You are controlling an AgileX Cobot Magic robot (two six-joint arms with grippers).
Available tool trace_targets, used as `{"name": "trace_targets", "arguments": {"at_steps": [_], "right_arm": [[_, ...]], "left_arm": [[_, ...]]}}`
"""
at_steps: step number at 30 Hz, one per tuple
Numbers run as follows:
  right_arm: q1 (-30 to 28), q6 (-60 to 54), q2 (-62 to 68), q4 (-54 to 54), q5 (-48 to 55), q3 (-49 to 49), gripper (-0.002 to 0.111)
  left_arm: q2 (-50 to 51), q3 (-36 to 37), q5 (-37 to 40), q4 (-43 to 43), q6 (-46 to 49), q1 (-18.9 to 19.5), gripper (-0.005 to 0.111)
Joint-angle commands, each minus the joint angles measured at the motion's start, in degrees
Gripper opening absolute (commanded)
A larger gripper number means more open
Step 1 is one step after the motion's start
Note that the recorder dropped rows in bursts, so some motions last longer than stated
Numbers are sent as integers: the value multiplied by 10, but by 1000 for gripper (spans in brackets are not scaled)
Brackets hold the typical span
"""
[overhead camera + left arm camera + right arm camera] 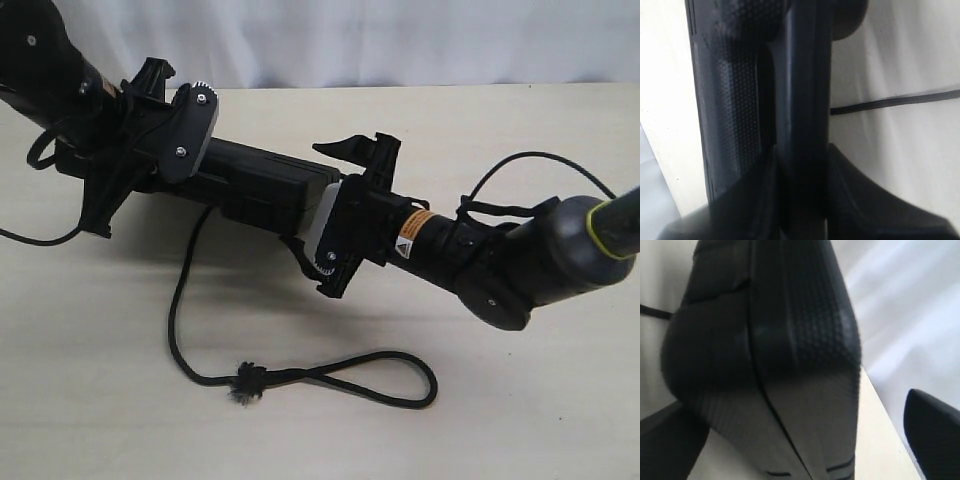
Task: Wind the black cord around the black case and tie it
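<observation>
The black case (260,180) is held on edge over the table, slanting from upper left to lower right. My left gripper (150,165) is shut on its left end; in the left wrist view both fingers (865,200) press against the case's (740,100) edge. My right gripper (305,197) stands open with its fingers spread wide to either side of the case's right end (790,315), one finger (935,430) well apart from it. The black cord (175,320) drops from under the case to a frayed knot (247,382), then forms a loop (425,385) on the table.
The beige table (520,440) stretches around the cord on all sides. A white cloth backdrop (400,40) runs along the far edge. The right arm's smooth black cable (530,158) arcs above its wrist. A thin stretch of cord (890,102) crosses behind the case.
</observation>
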Motion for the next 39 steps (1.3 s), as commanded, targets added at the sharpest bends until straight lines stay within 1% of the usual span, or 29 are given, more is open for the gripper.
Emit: {"name": "trace_targets", "arguments": {"at_steps": [1,5,7,8,14,17,19,20,23,26,28,31,34,39], "right_arm": [[0,2,9,-55,-14,-23,97],[0,15,16,-62,-9,-41,97],[0,19,22,-62,-9,-48,94],[0,27,27,-62,-9,-52,90],[0,45,39,-62,-12,-57,59],[0,52,39,-62,-8,-57,30],[0,76,39,-62,-3,-57,9],[0,87,39,-62,-3,-57,5],[0,102,39,-64,1,-57,4],[0,106,39,-68,7,-57,4],[0,106,39,-68,7,-57,4],[0,118,39,-68,7,-57,4],[0,155,39,-68,7,-57,4],[0,171,39,-66,7,-57,4]], "left_arm": [[-13,-3,-19,-4,-6,-5,0],[-13,-3,-23,-7,-6,-5,0],[-13,-3,-23,-14,-6,-5,0],[-13,-3,-24,-19,-6,-5,0],[-13,-3,-24,-20,-6,-5,0],[-13,-3,-24,-23,-6,-5,0],[-13,-3,-22,-27,-6,-5,0],[-13,-3,-20,-28,-6,-5,1],[-13,-3,-19,-28,-6,-5,12],[-13,-3,-19,-30,-6,-5,30],[-13,-3,-21,-30,-6,-5,44],[-15,-3,-41,-30,-6,-5,61],[-31,-3,-48,-30,-6,-5,68],[-101,-3,-43,-24,-6,-5,69]]}}
